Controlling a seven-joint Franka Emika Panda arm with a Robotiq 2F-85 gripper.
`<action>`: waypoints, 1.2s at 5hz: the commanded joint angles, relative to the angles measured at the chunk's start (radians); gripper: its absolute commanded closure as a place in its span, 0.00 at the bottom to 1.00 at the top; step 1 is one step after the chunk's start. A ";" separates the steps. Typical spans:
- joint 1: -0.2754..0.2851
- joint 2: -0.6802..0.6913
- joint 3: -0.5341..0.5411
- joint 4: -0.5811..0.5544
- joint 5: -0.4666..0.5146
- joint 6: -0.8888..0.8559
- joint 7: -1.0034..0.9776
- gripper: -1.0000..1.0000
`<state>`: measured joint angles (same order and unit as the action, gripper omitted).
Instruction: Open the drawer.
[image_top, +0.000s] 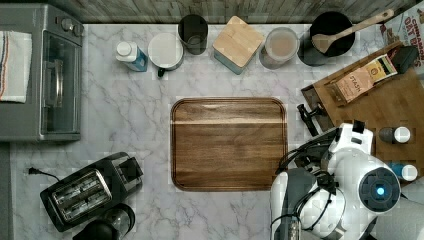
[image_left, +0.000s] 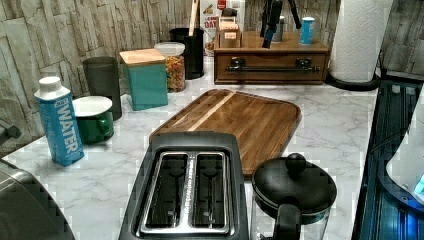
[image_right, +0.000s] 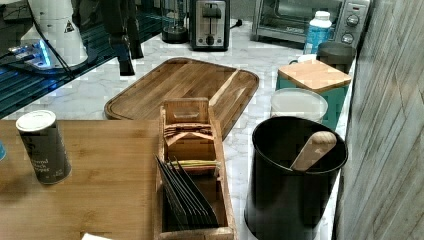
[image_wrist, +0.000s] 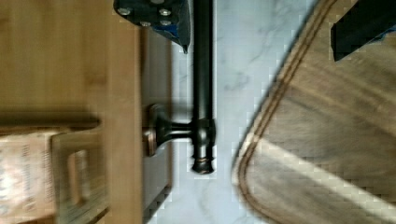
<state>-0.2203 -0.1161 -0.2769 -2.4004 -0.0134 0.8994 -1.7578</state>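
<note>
Black bar handle (image_wrist: 202, 84) of drawer (image_left: 272, 68) below wide jaws, "WATER" carton (image_left: 59, 122) and "OAT" box (image_left: 216, 14) beyond

Narrow marble gap before the drawer
In the wrist view's centre, the bar handle (image_wrist: 203, 84) overhangs bare marble (image_wrist: 238, 56); the cutting board (image_wrist: 336, 140) bounds it at right.
</note>
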 joint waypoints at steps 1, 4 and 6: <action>-0.012 0.077 -0.012 -0.053 -0.049 0.113 -0.020 0.00; -0.022 0.168 -0.044 -0.071 0.124 0.240 -0.191 0.00; -0.035 0.242 -0.008 -0.035 0.213 0.262 -0.254 0.00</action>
<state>-0.2266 0.1173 -0.2939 -2.4629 0.1233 1.1904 -1.9561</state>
